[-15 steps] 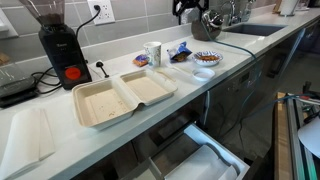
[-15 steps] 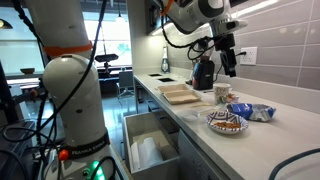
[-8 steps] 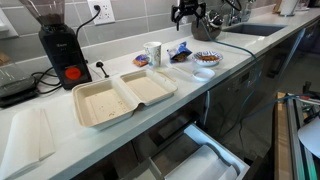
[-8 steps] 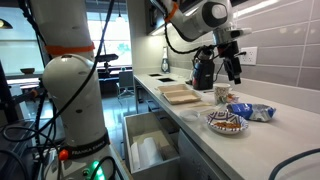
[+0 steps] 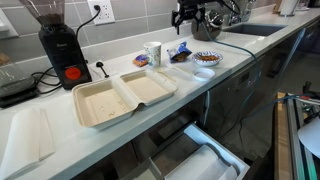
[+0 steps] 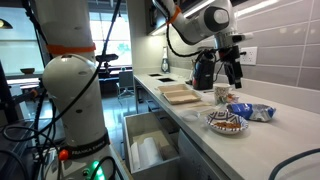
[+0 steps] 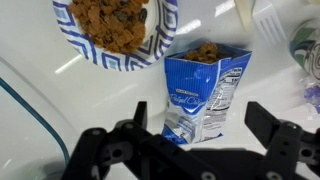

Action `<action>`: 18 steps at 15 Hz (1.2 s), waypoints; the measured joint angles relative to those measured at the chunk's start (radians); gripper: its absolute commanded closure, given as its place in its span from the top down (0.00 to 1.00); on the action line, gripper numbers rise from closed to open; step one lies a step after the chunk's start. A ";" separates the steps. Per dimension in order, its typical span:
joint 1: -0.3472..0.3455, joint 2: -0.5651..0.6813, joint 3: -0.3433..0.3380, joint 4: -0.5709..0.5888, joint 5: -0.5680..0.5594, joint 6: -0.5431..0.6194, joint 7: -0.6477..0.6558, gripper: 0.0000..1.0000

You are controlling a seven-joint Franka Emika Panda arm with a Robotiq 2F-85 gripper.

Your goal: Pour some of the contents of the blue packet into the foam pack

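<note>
Near the sink (image 5: 248, 30) end of the bench (image 5: 30, 125), my gripper (image 7: 200, 128) hangs spread wide and empty above the blue packet (image 7: 208, 85).
Flat toward the back edge, the glossy packet shows pretzels at its open mouth. A patterned paper plate (image 7: 115, 30) sits beside it; the pale hinged foam pack (image 5: 120, 98) lies open by the front edge.

- The blue open-topped packet (image 7: 205, 95) is showing white script lettering across its front in the wrist view, and the lettering is reading "Rold Gold".
- Smaller print below that script is staying illegible.
- Nothing on the bench in either exterior view is showing readable text.
</note>
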 measured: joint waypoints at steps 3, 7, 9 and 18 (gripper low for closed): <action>0.001 0.000 0.000 0.001 -0.001 0.001 -0.004 1.00; 0.001 0.016 -0.008 0.002 -0.003 0.054 -0.055 1.00; 0.000 0.033 -0.017 0.004 0.005 0.085 -0.097 1.00; -0.002 0.145 -0.044 0.070 0.155 0.126 -0.356 1.00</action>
